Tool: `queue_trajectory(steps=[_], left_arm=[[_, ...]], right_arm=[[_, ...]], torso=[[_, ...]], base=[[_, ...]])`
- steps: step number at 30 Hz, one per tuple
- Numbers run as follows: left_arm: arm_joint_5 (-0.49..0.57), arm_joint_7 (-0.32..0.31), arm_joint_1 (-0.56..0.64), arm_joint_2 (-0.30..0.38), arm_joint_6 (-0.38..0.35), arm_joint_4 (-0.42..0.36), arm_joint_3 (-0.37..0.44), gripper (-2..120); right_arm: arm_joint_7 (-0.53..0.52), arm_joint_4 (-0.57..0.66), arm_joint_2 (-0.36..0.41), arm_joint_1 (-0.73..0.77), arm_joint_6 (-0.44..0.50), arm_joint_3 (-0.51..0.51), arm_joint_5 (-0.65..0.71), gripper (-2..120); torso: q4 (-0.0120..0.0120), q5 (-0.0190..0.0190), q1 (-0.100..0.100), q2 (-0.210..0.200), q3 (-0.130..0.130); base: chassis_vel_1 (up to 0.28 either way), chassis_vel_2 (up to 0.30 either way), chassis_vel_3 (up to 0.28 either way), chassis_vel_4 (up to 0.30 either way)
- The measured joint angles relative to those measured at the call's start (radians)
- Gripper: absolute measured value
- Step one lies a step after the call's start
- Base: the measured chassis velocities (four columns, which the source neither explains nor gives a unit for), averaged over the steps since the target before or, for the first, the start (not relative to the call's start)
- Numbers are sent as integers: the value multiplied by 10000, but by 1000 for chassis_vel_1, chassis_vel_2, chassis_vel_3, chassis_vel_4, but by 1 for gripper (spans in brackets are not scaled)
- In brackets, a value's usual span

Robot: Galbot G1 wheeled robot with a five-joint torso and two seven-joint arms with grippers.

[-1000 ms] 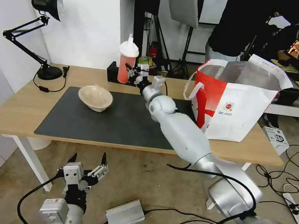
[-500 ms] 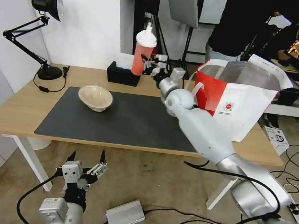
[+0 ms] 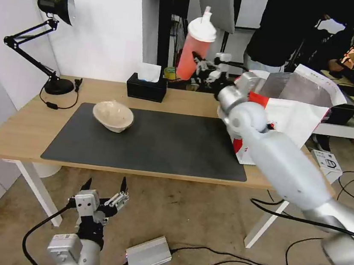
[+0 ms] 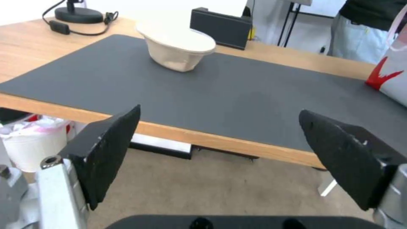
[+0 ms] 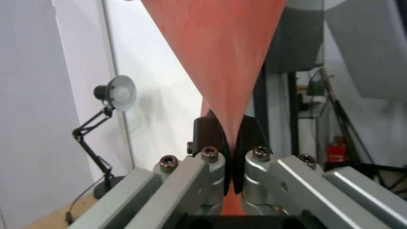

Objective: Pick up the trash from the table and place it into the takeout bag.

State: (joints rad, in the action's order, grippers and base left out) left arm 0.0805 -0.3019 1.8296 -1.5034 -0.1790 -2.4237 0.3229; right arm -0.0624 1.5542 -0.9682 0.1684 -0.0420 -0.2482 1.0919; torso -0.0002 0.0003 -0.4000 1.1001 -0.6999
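Observation:
My right gripper (image 3: pixel 199 64) is shut on the red drink cup (image 3: pixel 194 48) with its white domed lid, holding it tilted high above the table's back edge, left of the takeout bag (image 3: pixel 293 110). In the right wrist view the cup's squeezed red wall (image 5: pixel 220 60) is pinched between the dark pads (image 5: pixel 208 133). The beige paper-pulp bowl (image 3: pixel 113 116) rests on the dark mat (image 3: pixel 149 146) of the table (image 3: pixel 18 126), and it also appears in the left wrist view (image 4: pixel 178 51). My left gripper (image 3: pixel 104 190) is held open in front of the table's front edge (image 4: pixel 220 143).
A black tissue box (image 3: pixel 147 86) stands at the table's back edge and a black desk lamp (image 3: pixel 46 39) at the back left. A grey box (image 3: pixel 148 254) and cables lie on the floor. A person stands behind the bag.
My right arm has lifted the red cup from beside the tissue box and carried it up and to the right, toward the bag. The left arm and the bowl have stayed put.

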Motion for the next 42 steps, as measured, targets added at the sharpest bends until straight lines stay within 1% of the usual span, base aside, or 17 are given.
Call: queue_trajectory(steps=[2, 4, 5, 8, 10, 12, 13, 17, 19, 20, 23, 27, 33, 36, 42], left_arm=[[-1, -1, 0, 0, 0, 0, -1, 100], [-9, -1, 10, 26, 0, -53, -4, 100], [-9, -1, 10, 26, 0, -53, -4, 100], [-14, -1, 73, 63, 1, -125, 3, 100], [-16, -1, 86, 67, 1, -134, 3, 100], [-23, -1, 105, 81, 1, -151, 0, 100], [-23, -1, 105, 81, 1, -151, 0, 100], [-28, -1, 139, 132, 1, -194, -12, 100], [-28, -1, 148, 139, 1, -200, -12, 100], [-33, -1, 166, 154, 1, -212, -18, 100], [-43, -1, 187, 157, 1, -226, -32, 100], [-72, 2, 217, 154, 1, -253, -72, 100], [-93, 3, 231, 153, 1, -270, -79, 100], [-107, 3, 282, 153, 3, -333, -81, 100], [-113, 4, 308, 164, 17, -368, -70, 100]], right_arm=[[-17, 52, 59, 10, -9, 14, 21, 0], [-150, 508, 562, 93, -133, 136, 238, 0], [-150, 508, 562, 93, -133, 136, 238, 0], [-238, 1029, 1131, 172, -215, 301, 456, 0], [-261, 1122, 1240, 180, -231, 338, 507, 0], [-303, 1407, 1589, 185, -261, 449, 660, 0], [-303, 1407, 1589, 185, -261, 449, 660, 0], [-362, 1772, 2062, 185, -320, 646, 897, 0], [-375, 1818, 2127, 185, -329, 689, 925, 0], [-396, 1923, 2277, 206, -344, 800, 1000, 0], [-413, 2011, 2444, 254, -356, 924, 1081, 0], [-416, 2152, 2884, 344, -365, 1218, 1307, 0], [-415, 2165, 3176, 368, -366, 1420, 1468, 0], [-397, 2061, 3496, 404, -365, 1625, 1612, 0], [-374, 1890, 3621, 481, -348, 1794, 1642, 0]], torso=[[0, 0, 0, 0, 0], [1, -1, 0, 0, 0], [1, -1, 0, 0, 0], [1, -1, 1, 0, 0], [1, -1, 1, 0, 0], [2, -2, 0, 0, 0], [2, -2, 0, 0, 0], [2, -2, 1, 0, 0], [2, -2, 0, 0, 0], [2, -3, 0, 0, 0], [2, -3, 1, 0, 0], [2, -2, 1, 0, 0], [2, -2, 0, 0, 0], [1, -2, 0, 0, 0], [2, -2, 0, 0, -1]], base=[[0, 0, 0, 0], [0, 0, 0, 0], [0, 0, 0, 0], [0, 0, 0, 0], [0, 0, 0, 0], [0, 0, 0, 0], [0, 0, 0, 0], [0, 0, 0, 0], [0, 0, 0, 0], [0, 0, 0, 0], [0, 0, 0, 0], [0, 0, 0, 0], [0, 0, 0, 0], [0, 0, 0, 0], [0, 0, 0, 0]])
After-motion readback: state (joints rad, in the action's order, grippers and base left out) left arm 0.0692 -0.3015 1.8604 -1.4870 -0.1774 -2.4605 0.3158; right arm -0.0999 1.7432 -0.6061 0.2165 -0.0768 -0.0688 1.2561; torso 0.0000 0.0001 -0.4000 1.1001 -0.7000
